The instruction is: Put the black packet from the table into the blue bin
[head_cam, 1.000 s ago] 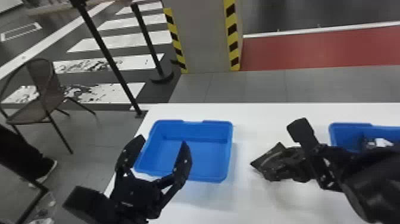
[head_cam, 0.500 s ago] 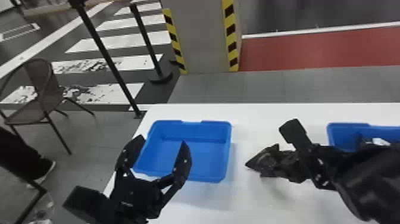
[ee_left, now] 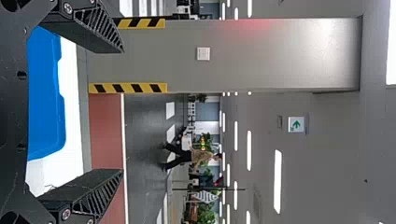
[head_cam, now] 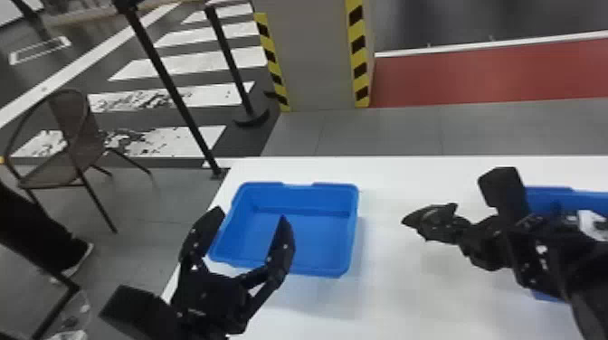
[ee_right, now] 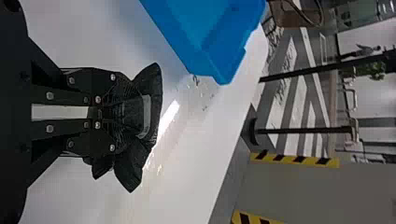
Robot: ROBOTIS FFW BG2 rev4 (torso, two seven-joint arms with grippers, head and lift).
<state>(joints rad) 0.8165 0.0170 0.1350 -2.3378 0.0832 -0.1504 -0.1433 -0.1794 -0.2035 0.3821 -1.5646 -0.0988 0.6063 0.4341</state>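
Head view: black packet (head_cam: 417,218), grasped in the fingers of the right gripper (head_cam: 452,228), above the tabletop (head_cam: 389,294), between two blue bins; pointed corner towards the left-hand bin (head_cam: 316,267). Left gripper (head_cam: 251,214): fingers parted, empty, by that bin's near side.

Left wrist view: parted fingers; additionally, a green-arrow sign (ee_left: 296,124).

Right wrist view: packet's long axis crosswise to the fingers; additionally, its pale band (ee_right: 147,114).

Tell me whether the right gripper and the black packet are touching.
Touching. The right wrist view shows the right gripper with its fingers closed on the black packet, which bulges out past them.
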